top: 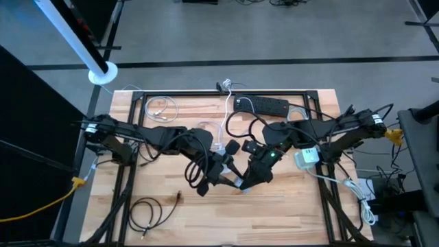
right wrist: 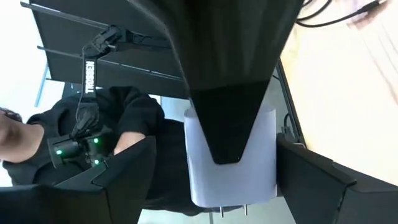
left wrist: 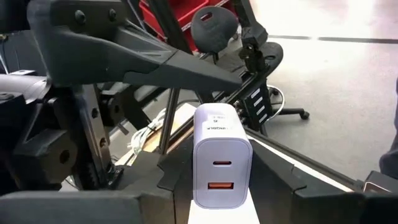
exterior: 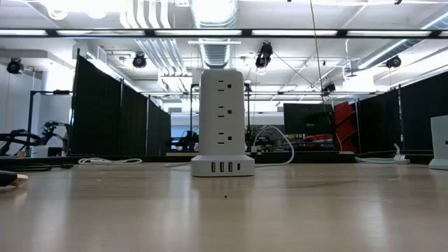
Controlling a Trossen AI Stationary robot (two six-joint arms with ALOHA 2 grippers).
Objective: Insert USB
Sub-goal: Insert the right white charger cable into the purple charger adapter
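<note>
While both arms meet over the middle of the wooden table [top: 288, 206], the left gripper [top: 221, 167] is closed narrowly on a white USB charger [left wrist: 219, 163], which sits upright between its fingers with two ports, the lower one orange, facing the left wrist camera. Close beside it, the right gripper [top: 248, 180] has its fingers spread wide on either side of the same white block, whose metal prongs show in the right wrist view [right wrist: 231, 155]; the pictures do not settle whether those fingers touch it. Near the table's right edge stands a white power tower [top: 308, 157], well apart from both grippers. A black power strip [top: 261, 105] lies along the far edge, a coiled white cable [top: 162, 108] at the far left corner, and a coiled black cable [top: 146, 213] at the near left. Open wood remains along the near edge, toward the right.
</note>
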